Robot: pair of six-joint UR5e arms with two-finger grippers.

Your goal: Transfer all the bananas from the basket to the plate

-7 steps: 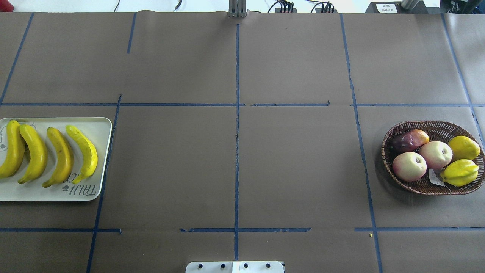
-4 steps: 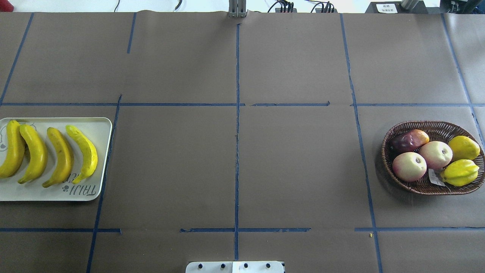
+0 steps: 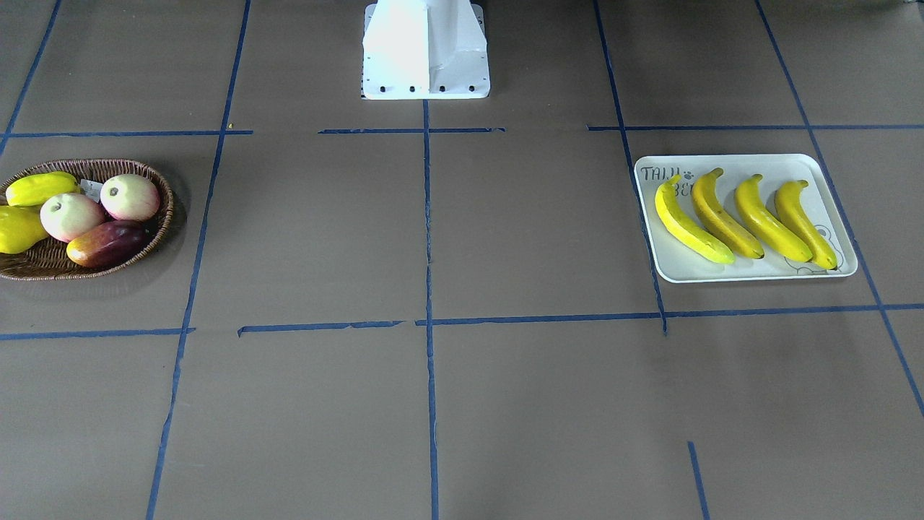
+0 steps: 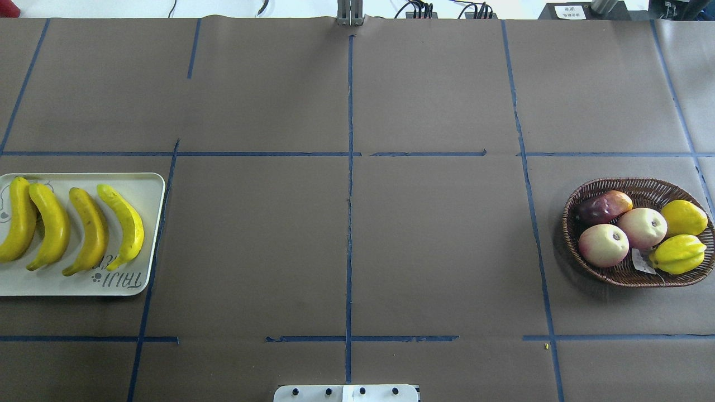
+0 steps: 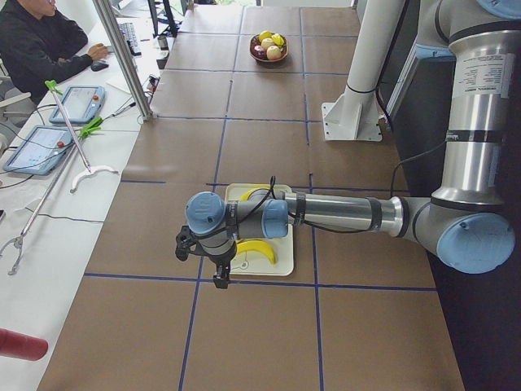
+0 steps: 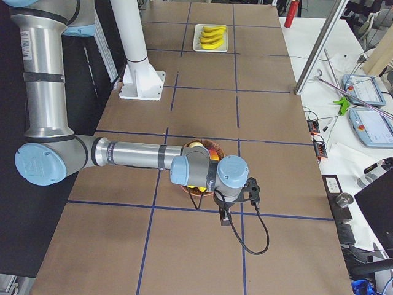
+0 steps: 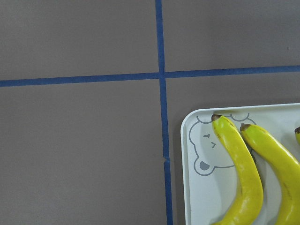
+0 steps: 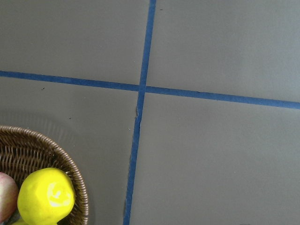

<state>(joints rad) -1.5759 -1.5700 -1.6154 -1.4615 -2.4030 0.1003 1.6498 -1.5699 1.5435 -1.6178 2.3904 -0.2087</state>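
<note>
We are starting at the robot's left, where the plate (image 4: 152, 201) is sitting on the counter (image 4: 435, 240) with all four bananas (image 4: 95, 231) lying side by side in it, none overhanging the rim. The left pincer (image 5: 218, 273) is hanging out past the plate's outer end. Only the side view is showing it, so we cannot tell whether it is apart or together. The middle of the counter is carrying only blue tape lines (image 4: 349, 223). Well apart from the plate, on the robot's right, the basket (image 4: 648, 190) is holding two apples (image 4: 603, 245), a dark red fruit (image 4: 603, 206) and two plump yellow fruits (image 4: 678, 254), and no banana. The right pincer (image 6: 225, 216) is hovering just past the basket's outer edge, and here too we cannot tell whether it is apart or together.

We are judging the transfer as finished, so the risks are lying in any further move. If the right arm is treating a plump yellow fruit as a banana, it could be carrying the wrong thing across. If the left arm is dropping instead of rising clear, it could be clipping the raised rim and tipping the plate, sending the glossy, curved bananas rolling onto the counter.
</note>
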